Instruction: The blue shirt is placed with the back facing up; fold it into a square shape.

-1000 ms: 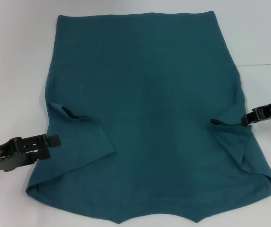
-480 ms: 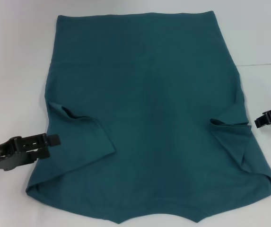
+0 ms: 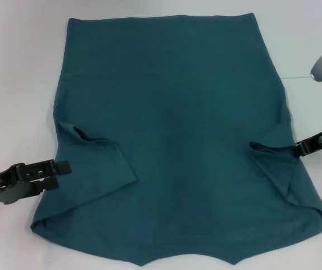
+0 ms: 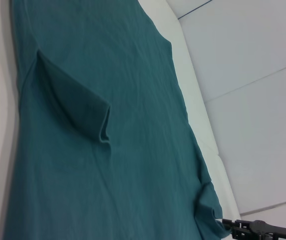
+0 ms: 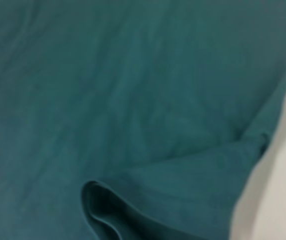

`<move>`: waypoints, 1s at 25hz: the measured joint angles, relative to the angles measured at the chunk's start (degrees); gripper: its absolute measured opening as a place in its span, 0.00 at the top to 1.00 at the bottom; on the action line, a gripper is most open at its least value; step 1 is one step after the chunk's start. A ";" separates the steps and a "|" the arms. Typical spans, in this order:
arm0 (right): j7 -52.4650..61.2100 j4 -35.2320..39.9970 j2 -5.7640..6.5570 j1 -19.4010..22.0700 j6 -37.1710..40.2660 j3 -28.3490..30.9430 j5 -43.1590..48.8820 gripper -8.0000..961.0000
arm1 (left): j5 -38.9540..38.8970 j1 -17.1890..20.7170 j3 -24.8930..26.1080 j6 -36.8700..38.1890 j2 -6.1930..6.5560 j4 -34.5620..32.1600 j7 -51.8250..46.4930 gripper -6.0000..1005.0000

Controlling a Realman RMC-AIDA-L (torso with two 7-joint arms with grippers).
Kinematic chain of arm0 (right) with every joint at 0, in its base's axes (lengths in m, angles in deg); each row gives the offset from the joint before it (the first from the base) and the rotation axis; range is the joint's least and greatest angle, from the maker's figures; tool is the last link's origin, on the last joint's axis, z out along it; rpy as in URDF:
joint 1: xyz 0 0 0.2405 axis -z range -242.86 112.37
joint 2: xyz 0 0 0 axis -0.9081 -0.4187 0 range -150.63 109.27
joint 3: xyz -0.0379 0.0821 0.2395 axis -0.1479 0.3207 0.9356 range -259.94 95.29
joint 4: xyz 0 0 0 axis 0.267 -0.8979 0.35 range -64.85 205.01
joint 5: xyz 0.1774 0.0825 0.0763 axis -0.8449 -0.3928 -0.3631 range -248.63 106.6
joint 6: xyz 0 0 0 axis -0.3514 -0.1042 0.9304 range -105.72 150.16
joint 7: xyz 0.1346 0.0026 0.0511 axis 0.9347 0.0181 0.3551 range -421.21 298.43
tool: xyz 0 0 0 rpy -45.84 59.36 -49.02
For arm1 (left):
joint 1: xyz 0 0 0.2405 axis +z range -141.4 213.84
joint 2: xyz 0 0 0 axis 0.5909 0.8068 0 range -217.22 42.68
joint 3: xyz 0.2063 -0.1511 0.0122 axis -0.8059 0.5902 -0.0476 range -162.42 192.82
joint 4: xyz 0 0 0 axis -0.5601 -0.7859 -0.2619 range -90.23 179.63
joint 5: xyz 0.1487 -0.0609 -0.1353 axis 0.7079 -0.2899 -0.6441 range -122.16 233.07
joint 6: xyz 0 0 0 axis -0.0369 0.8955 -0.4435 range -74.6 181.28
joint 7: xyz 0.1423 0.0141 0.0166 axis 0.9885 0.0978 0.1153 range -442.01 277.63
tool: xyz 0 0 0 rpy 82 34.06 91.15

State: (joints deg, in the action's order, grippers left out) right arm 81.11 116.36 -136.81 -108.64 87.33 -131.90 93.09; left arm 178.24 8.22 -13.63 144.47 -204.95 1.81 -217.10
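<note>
Head view: one blue shirt [image 3: 172, 135], two tools flanking it.

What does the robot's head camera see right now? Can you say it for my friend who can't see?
A big blue shirt lies flat on a white table, plain side up, with both sleeves folded in over it. The left end effector sits at the shirt's left edge and the right end effector touches its right edge, by the folded sleeve.

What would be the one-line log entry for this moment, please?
blue shirt: flat on table, both sleeves folded inward | left tool: at left sleeve edge | right tool: at right sleeve fold
</note>
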 joint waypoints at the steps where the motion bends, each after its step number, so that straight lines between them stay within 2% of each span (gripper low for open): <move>1: 0.00 0.00 0.00 0.00 0.00 0.00 0.00 0.65 | 0.00 0.00 0.00 0.00 0.00 0.00 0.00 0.27; 6: -0.45 0.25 -0.81 -1.03 1.62 -0.08 -1.70 0.65 | 0.00 -0.05 0.00 0.01 -0.01 0.00 -0.01 0.27; 9: -1.65 0.47 -0.66 -1.48 4.02 -0.02 -5.49 0.65 | 0.00 -0.07 0.00 0.01 -0.01 0.00 -0.01 0.27; 17: -5.30 -0.03 0.72 -2.02 10.14 0.54 -18.38 0.66 | -0.07 0.01 0.00 0.01 0.09 0.00 -0.01 0.27; 25: -3.56 2.51 2.75 -0.51 11.71 0.65 -15.78 0.66 | -0.09 -0.26 0.00 0.01 0.17 0.00 -0.01 0.27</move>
State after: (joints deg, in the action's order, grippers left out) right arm 77.55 118.87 -134.05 -109.15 99.04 -131.26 77.31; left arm 178.15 7.96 -13.63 144.48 -204.77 1.81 -217.10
